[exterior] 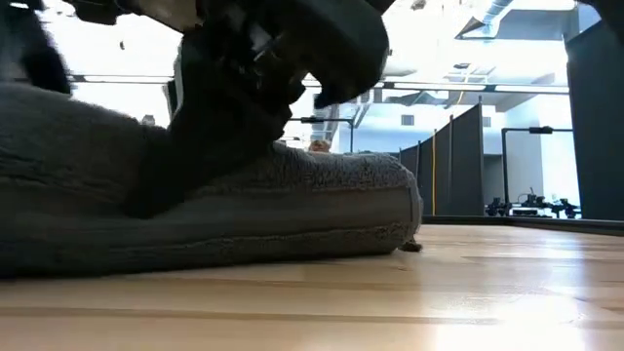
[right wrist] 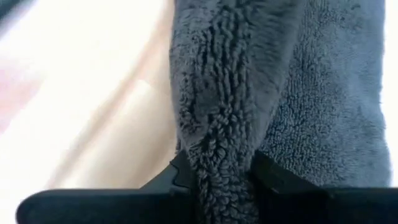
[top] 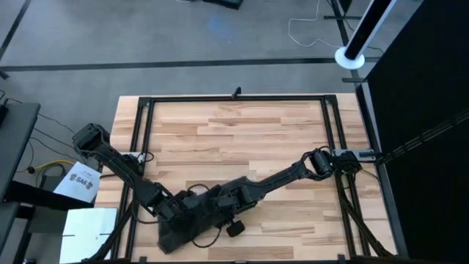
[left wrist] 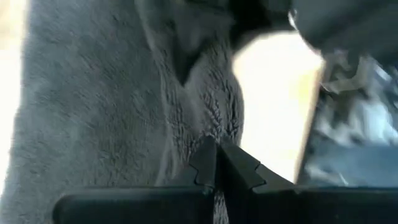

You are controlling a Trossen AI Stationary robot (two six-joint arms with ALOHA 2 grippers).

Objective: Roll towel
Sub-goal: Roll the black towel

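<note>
Charcoal-grey, plush terry cloth, the soft towel [top: 187, 224] lies bunched at the near edge of the pale butcher-block wooden table [top: 242, 132], left of centre, with both dark arms reaching down over it. In the low view it [exterior: 244, 210] sits as a thick folded mass on the wood. The left gripper [left wrist: 217, 171] has its fingers pressed together, empty, above the towel [left wrist: 106, 99]. The right gripper [right wrist: 221, 171], just beside it over the cloth, clamps a thick ridge of pile [right wrist: 230, 81] between its two fingers.
</note>
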